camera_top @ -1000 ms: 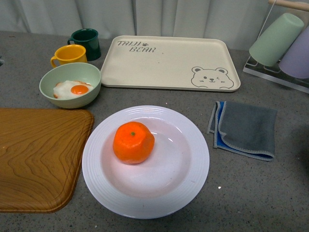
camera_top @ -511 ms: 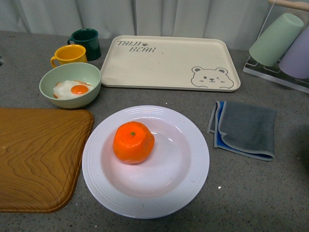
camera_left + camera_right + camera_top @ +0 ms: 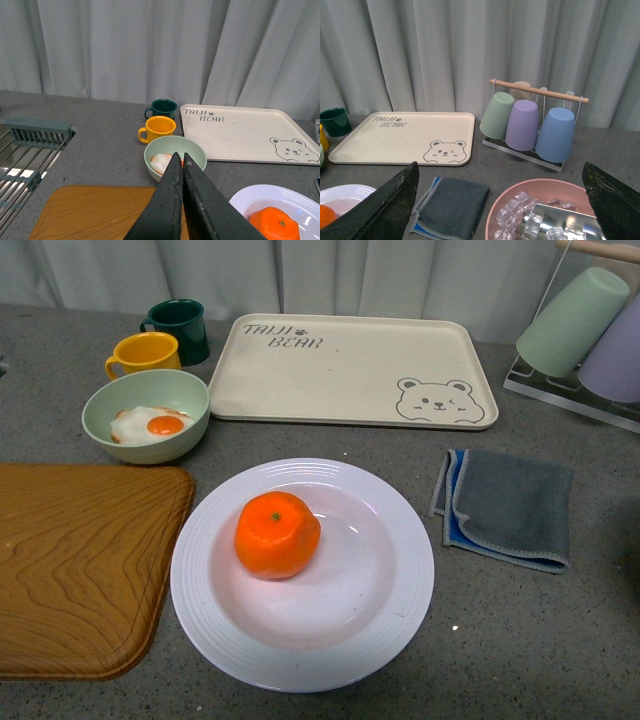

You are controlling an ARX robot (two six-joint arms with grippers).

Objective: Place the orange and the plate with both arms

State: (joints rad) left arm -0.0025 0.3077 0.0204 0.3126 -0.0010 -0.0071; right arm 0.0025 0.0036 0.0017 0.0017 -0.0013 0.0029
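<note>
The orange (image 3: 277, 534) lies in the left half of the white ridged plate (image 3: 395, 620), which sits on the grey counter in the front view. No arm shows in that view. Through the left wrist camera, my left gripper (image 3: 180, 162) is shut with nothing in it, held above the wooden tray and in front of the green bowl; the orange (image 3: 275, 224) and the plate (image 3: 250, 197) lie off to one side. My right gripper (image 3: 502, 200) stands wide open and empty, apart from the plate (image 3: 342, 192) and a sliver of the orange (image 3: 325, 216) at the frame edge.
A wooden tray (image 3: 70, 560) lies left of the plate. Behind it stand a pale green bowl with a fried egg (image 3: 146, 415), a yellow mug (image 3: 143, 352) and a dark green mug (image 3: 178, 328). A cream bear tray (image 3: 350, 370), a grey cloth (image 3: 505, 505), a cup rack (image 3: 532, 122) and a pink bowl of ice (image 3: 540, 212) are also around.
</note>
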